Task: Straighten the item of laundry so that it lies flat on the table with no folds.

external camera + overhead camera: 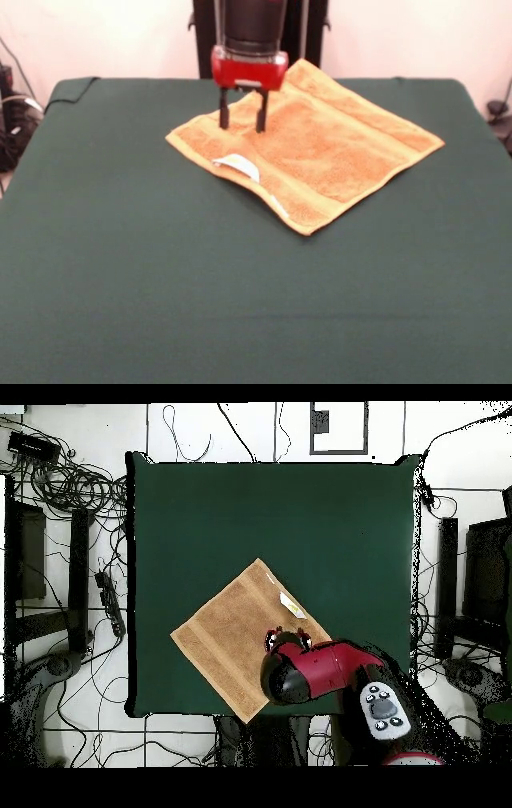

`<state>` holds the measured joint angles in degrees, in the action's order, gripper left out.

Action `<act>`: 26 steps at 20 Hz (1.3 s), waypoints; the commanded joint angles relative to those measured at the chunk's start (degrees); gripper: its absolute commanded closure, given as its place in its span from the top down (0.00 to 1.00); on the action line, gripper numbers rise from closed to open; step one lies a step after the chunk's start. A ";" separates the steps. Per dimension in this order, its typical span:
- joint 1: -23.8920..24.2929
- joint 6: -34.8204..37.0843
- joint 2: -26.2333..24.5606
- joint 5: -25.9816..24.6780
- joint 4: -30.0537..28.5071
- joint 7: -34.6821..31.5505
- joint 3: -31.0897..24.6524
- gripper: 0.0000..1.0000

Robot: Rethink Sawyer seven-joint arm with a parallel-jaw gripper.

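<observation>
Flattening the towel: the towel (312, 144) lies as a diamond on the far half of the desk (160, 280), toward the robot's side, and you see it almost fully spread.
Remaining fault: the near-left edge is lifted and curled, showing the white label (238, 166) and a sliver of pale underside running toward the nearest corner; treat this rippled hem as the only part left to work.
Rest of the cloth: the border band along the right side and the far corner look flat, so leave them alone.
Gripper: the gripper (242, 122) hangs just over the towel's left portion, its two dark fingers (224, 112) set apart with a clear gap and nothing between them; from the front view you cannot tell whether the tips touch the pile.
Overhead check: the gripper (287, 638) sits by the edge that carries the label, with the arm's red body covering the corner nearest the base.
Your step, as I judge it: lower onto the curled hem near the label, pinch only the top layer, then draw outward and low, away from the towel's middle.
Doing it well: keep the pull short and square to that edge, so the diamond does not slide or twist on the green cloth.
Risk: a deep pinch may snag the desk cover; a high lift may fold the corner back.
</observation>
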<state>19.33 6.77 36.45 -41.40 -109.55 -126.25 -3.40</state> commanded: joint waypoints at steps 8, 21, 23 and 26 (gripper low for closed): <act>0.05 7.88 8.26 6.47 -11.62 -1.05 -9.21 1.00; -6.19 -2.29 -1.15 5.75 -7.63 -7.39 -3.45 1.00; -6.83 -4.30 -3.21 5.23 -6.30 -7.67 -2.40 1.00; -6.76 -5.84 -6.09 4.95 -4.45 -7.05 -2.09 1.00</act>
<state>14.73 6.02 38.48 -38.07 -116.77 -126.25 -3.79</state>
